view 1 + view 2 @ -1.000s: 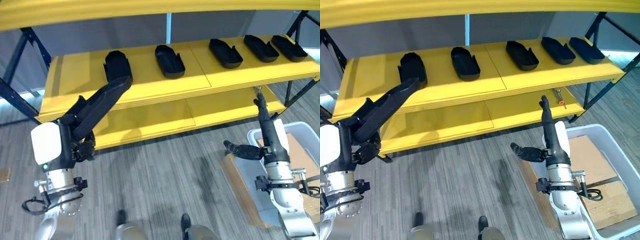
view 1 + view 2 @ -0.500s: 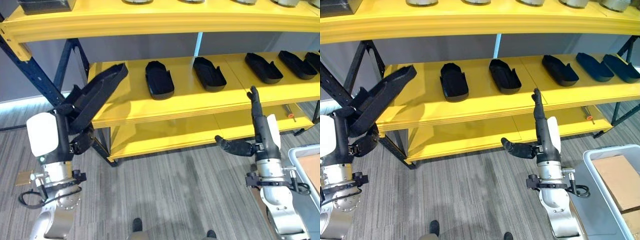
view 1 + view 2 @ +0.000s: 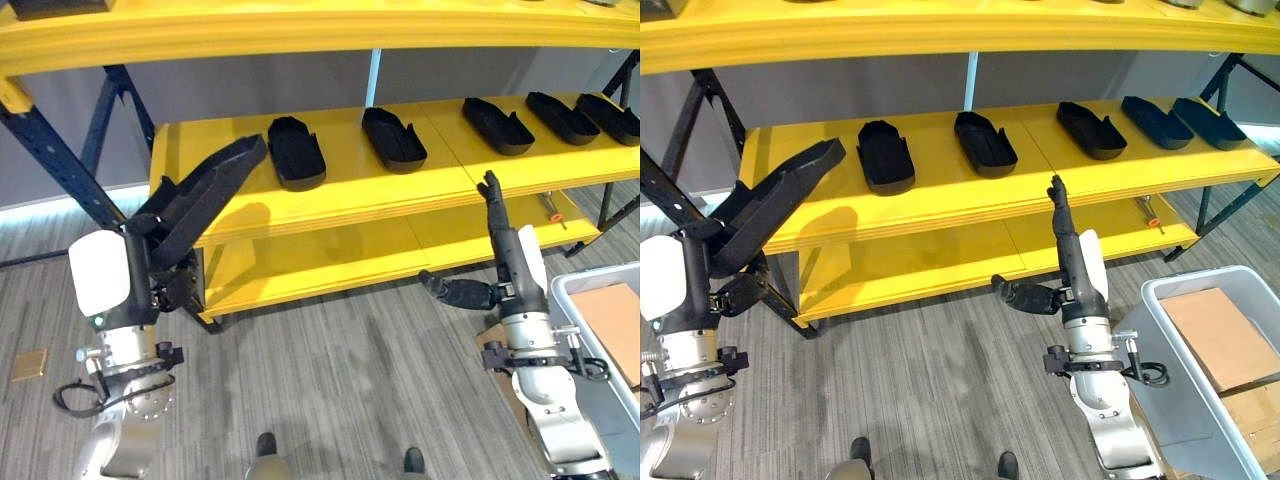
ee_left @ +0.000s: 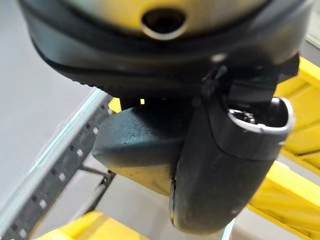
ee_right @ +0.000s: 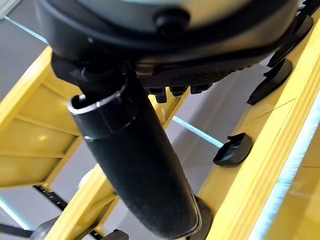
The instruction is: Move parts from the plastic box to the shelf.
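The part [image 3: 205,192], a long black tray-like moulding, sits at centre-left of the left eye view, held up by the left hand [image 3: 160,270]. Its far tip reaches over the front left corner of the middle board of the shelf [image 3: 340,195]. The hand's fingers wrap its near end from below, and the left wrist view shows the thumb pressed against the dark piece.

Five more black parts lie in a row along that board, from upper centre to upper right. The nearest of them [image 3: 296,152] is just right of the held part's tip.

The right hand [image 3: 490,265] stands at centre-right, fingers straight up and thumb out to the side, holding nothing. The box [image 3: 1200,370], grey, sits at lower right of the right eye view with cardboard [image 3: 1215,335] in it.

This looks like the placing step: the part is carried and is at the shelf edge. The next move would call for pushing it forward and lowering it flat onto the bare left end of the board, clear of its neighbour, then loosening the fingers.

I can read no labels or writing.
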Tool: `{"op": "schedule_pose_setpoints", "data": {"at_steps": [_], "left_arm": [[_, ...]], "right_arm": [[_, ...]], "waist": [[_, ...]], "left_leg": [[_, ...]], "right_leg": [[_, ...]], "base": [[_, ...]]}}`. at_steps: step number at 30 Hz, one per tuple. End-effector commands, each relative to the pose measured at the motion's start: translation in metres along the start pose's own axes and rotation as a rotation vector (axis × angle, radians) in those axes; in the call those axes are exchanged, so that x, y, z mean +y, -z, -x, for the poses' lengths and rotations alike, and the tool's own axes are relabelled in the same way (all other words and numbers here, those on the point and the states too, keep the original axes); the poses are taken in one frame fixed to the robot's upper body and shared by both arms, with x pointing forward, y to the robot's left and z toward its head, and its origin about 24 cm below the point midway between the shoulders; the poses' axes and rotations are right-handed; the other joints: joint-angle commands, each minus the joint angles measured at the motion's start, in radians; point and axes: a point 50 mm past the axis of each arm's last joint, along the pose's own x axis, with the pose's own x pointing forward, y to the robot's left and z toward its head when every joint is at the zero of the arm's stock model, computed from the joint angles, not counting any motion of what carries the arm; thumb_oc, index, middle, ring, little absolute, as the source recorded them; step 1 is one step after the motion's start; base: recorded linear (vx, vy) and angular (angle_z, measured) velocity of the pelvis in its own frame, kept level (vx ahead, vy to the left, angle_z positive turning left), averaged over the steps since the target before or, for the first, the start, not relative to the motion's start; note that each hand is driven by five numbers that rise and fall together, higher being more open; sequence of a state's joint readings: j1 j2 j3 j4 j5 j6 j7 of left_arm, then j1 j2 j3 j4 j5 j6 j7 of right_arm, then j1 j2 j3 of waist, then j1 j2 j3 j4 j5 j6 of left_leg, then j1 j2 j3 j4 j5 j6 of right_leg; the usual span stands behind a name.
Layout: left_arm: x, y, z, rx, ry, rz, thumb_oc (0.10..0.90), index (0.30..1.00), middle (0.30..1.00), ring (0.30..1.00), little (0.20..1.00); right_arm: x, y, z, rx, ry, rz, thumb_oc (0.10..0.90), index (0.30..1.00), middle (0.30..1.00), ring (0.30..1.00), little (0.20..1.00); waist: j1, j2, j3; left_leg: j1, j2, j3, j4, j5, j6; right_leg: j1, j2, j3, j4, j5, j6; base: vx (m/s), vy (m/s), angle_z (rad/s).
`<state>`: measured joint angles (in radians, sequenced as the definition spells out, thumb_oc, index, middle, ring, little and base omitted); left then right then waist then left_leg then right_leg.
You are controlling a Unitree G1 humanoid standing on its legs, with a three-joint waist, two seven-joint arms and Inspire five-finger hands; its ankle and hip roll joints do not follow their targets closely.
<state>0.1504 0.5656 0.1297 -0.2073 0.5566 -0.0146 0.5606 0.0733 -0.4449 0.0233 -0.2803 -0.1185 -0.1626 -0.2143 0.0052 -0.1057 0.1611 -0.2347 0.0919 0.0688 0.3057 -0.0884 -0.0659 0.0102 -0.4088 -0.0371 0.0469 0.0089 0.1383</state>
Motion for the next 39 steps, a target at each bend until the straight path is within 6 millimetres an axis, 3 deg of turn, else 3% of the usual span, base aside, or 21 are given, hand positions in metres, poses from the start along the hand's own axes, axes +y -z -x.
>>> {"op": "schedule_pose_setpoints", "data": {"at_steps": [1, 3, 4, 6, 8, 9, 11, 12, 13, 15, 17, 20, 25, 27, 29, 32, 34, 36, 39], "left_arm": [[0.037, -0.024, -0.027, -0.142, -0.264, 0.033, 0.4, 0.3, 0.3, 0.3, 0.3], [0.034, -0.026, -0.028, -0.136, -0.252, 0.053, 0.4, 0.3, 0.3, 0.3, 0.3], [0.032, -0.026, -0.028, -0.135, -0.244, 0.059, 0.4, 0.3, 0.3, 0.3, 0.3], [0.028, -0.025, -0.026, -0.12, -0.226, 0.069, 0.4, 0.3, 0.3, 0.3, 0.3], [0.026, -0.023, -0.023, -0.093, -0.223, 0.083, 0.4, 0.3, 0.3, 0.3, 0.3], [0.024, -0.022, -0.021, -0.084, -0.21, 0.091, 0.4, 0.3, 0.3, 0.3, 0.3], [0.023, -0.022, -0.019, -0.087, -0.206, 0.091, 0.4, 0.3, 0.3, 0.3, 0.3], [0.021, -0.024, -0.019, -0.094, -0.2, 0.093, 0.4, 0.3, 0.3, 0.3, 0.3], [0.02, -0.025, -0.017, -0.102, -0.185, 0.096, 0.4, 0.3, 0.3, 0.3, 0.3], [0.018, -0.028, -0.015, -0.118, -0.167, 0.092, 0.4, 0.3, 0.3, 0.3, 0.3], [0.016, -0.03, -0.01, -0.116, -0.153, 0.129, 0.4, 0.3, 0.3, 0.3, 0.3], [0.015, -0.031, -0.008, -0.112, -0.139, 0.151, 0.4, 0.3, 0.3, 0.3, 0.3], [0.012, -0.033, -0.007, -0.103, -0.112, 0.192, 0.4, 0.3, 0.3, 0.3, 0.3], [0.012, -0.034, -0.007, -0.109, -0.099, 0.204, 0.4, 0.3, 0.3, 0.3, 0.3], [0.012, -0.035, -0.007, -0.11, -0.092, 0.209, 0.4, 0.3, 0.3, 0.3, 0.3], [0.01, -0.036, -0.007, -0.111, -0.079, 0.223, 0.4, 0.3, 0.3, 0.3, 0.3], [0.01, -0.036, -0.007, -0.112, -0.07, 0.221, 0.4, 0.3, 0.3, 0.3, 0.3], [0.01, -0.035, -0.005, -0.108, -0.064, 0.212, 0.4, 0.3, 0.3, 0.3, 0.3], [0.01, -0.036, -0.004, -0.113, -0.062, 0.21, 0.4, 0.3, 0.3, 0.3, 0.3]], "right_arm": [[-0.012, -0.035, -0.015, -0.219, 0.058, 0.028, 0.9, 1.0, 1.0, 1.0, 1.0], [-0.011, -0.034, -0.015, -0.209, 0.065, 0.028, 0.9, 1.0, 1.0, 1.0, 1.0], [-0.01, -0.033, -0.014, -0.206, 0.062, 0.028, 0.9, 1.0, 1.0, 1.0, 1.0], [-0.012, -0.032, -0.012, -0.207, 0.063, 0.04, 0.9, 1.0, 1.0, 1.0, 1.0], [-0.013, -0.034, -0.014, -0.221, 0.057, 0.027, 0.9, 1.0, 1.0, 1.0, 1.0], [-0.013, -0.035, -0.015, -0.229, 0.057, 0.023, 0.9, 1.0, 1.0, 1.0, 1.0], [-0.013, -0.036, -0.016, -0.241, 0.046, 0.024, 0.9, 1.0, 1.0, 1.0, 1.0], [-0.013, -0.037, -0.016, -0.249, 0.045, 0.025, 0.9, 1.0, 1.0, 1.0, 1.0], [-0.012, -0.038, -0.016, -0.25, 0.04, 0.027, 0.9, 1.0, 1.0, 1.0, 1.0], [-0.014, -0.038, -0.013, -0.25, 0.03, 0.04, 0.9, 1.0, 1.0, 1.0, 1.0], [-0.016, -0.041, -0.012, -0.26, 0.012, 0.03, 0.9, 1.0, 1.0, 1.0, 1.0], [-0.018, -0.042, -0.012, -0.263, 0.004, 0.022, 0.9, 1.0, 1.0, 1.0, 1.0], [-0.024, -0.042, -0.011, -0.265, 0.008, 0.037, 0.9, 1.0, 1.0, 1.0, 1.0], [-0.029, -0.042, -0.011, -0.261, 0.014, 0.052, 0.9, 1.0, 1.0, 1.0, 1.0], [-0.031, -0.041, -0.01, -0.256, 0.013, 0.061, 0.9, 1.0, 1.0, 1.0, 1.0], [-0.033, -0.04, -0.009, -0.252, 0.014, 0.071, 0.9, 1.0, 1.0, 1.0, 1.0], [-0.034, -0.038, -0.008, -0.24, 0.015, 0.071, 0.9, 1.0, 1.0, 1.0, 1.0], [-0.034, -0.036, -0.006, -0.227, 0.017, 0.072, 0.9, 1.0, 1.0, 1.0, 1.0], [-0.034, -0.033, -0.005, -0.212, 0.026, 0.075, 0.9, 1.0, 1.0, 1.0, 1.0]], "waist": [[-0.018, 0.039, -0.053], [-0.036, 0.067, -0.029], [-0.043, 0.072, -0.018], [-0.077, 0.087, -0.009], [-0.084, 0.081, -0.005], [-0.095, 0.074, -0.002], [-0.108, 0.081, 0.0], [-0.127, 0.077, 0.0], [-0.125, 0.076, -0.003], [-0.119, 0.06, -0.017], [-0.117, 0.075, -0.046], [-0.121, 0.091, -0.055], [-0.126, 0.112, -0.054], [-0.124, 0.122, -0.051], [-0.125, 0.122, -0.047], [-0.119, 0.107, -0.026], [-0.116, 0.104, -0.015], [-0.104, 0.1, -0.006], [-0.093, 0.086, -0.01]], "left_leg": [[0.128, -0.105, -0.072, -0.131, -0.008, 0.118], [0.165, -0.128, -0.093, -0.163, 0.002, 0.144], [0.18, -0.13, -0.093, -0.18, 0.003, 0.15], [0.22, -0.123, -0.106, -0.215, -0.002, 0.158], [0.276, -0.126, -0.09, -0.269, -0.008, 0.15], [0.317, -0.128, -0.084, -0.296, -0.021, 0.138], [0.344, -0.112, -0.094, -0.313, -0.024, 0.128], [0.364, -0.106, -0.113, -0.318, -0.032, 0.12], [0.376, -0.099, -0.115, -0.325, -0.037, 0.114], [0.383, -0.095, -0.11, -0.329, -0.044, 0.104], [0.392, -0.05, -0.107, -0.305, -0.052, 0.085], [0.397, -0.021, -0.119, -0.283, -0.044, 0.071], [0.385, 0.014, -0.143, -0.221, 0.017, 0.037], [0.366, 0.03, -0.149, -0.15, 0.099, 0.008], [0.348, 0.03, -0.148, -0.102, 0.119, 0.0], [0.265, 0.003, -0.138, 0.075, 0.162, -0.01], [0.238, 0.003, -0.127, 0.109, 0.183, -0.01], [0.194, -0.019, -0.134, 0.058, 0.155, 0.001], [0.139, -0.064, -0.123, -0.08, 0.048, 0.023]], "right_leg": [[-0.071, -0.006, 0.086, 0.276, 0.281, 0.018], [-0.126, 0.004, 0.122, 0.383, 0.324, -0.015], [-0.157, 0.037, 0.128, 0.409, 0.294, -0.018], [-0.239, 0.187, 0.153, 0.415, 0.129, -0.037], [-0.299, 0.253, 0.069, 0.27, 0.08, -0.027], [-0.323, 0.265, 0.033, 0.138, 0.101, -0.006], [-0.328, 0.287, 0.033, 0.052, 0.135, 0.006], [-0.341, 0.317, 0.089, 0.014, 0.148, 0.015], [-0.33, 0.325, 0.101, 0.019, 0.159, 0.022], [-0.274, 0.328, 0.121, -0.003, 0.148, 0.008], [-0.254, 0.368, 0.111, 0.012, 0.124, -0.016], [-0.256, 0.39, 0.098, 0.043, 0.095, -0.031], [-0.244, 0.412, 0.067, 0.088, 0.042, -0.06], [-0.216, 0.417, 0.038, 0.1, 0.006, -0.089], [-0.198, 0.415, 0.026, 0.092, -0.001, -0.098], [-0.149, 0.404, 0.009, 0.07, -0.01, -0.124], [-0.122, 0.402, 0.007, 0.061, -0.021, -0.134], [-0.097, 0.39, 0.017, 0.047, -0.027, -0.13], [-0.068, 0.368, 0.023, 0.019, -0.023, -0.112]], "base": [[0.07, 0.324, 0.59], [0.05, 0.305, 0.5], [0.07, 0.214, 0.45], [0.16, 0.106, 0.32], [0.28, -0.008, 0.02], [0.26, -0.064, -0.25], [0.24, -0.102, 0.07], [0.26, -0.141, 0.3], [0.23, -0.163, 0.15], [0.26, -0.212, 0.19], [0.3, -0.247, 0.7], [0.19, -0.157, -0.2], [0.17, -0.171, 0.18], [0.2, -0.214, 0.54], [0.08, -0.113, 0.18], [0.09, -0.155, 0.09], [0.1, -0.103, 0.17], [0.09, -0.032, 0.2], [0.1, 0.007, -0.04]]}}
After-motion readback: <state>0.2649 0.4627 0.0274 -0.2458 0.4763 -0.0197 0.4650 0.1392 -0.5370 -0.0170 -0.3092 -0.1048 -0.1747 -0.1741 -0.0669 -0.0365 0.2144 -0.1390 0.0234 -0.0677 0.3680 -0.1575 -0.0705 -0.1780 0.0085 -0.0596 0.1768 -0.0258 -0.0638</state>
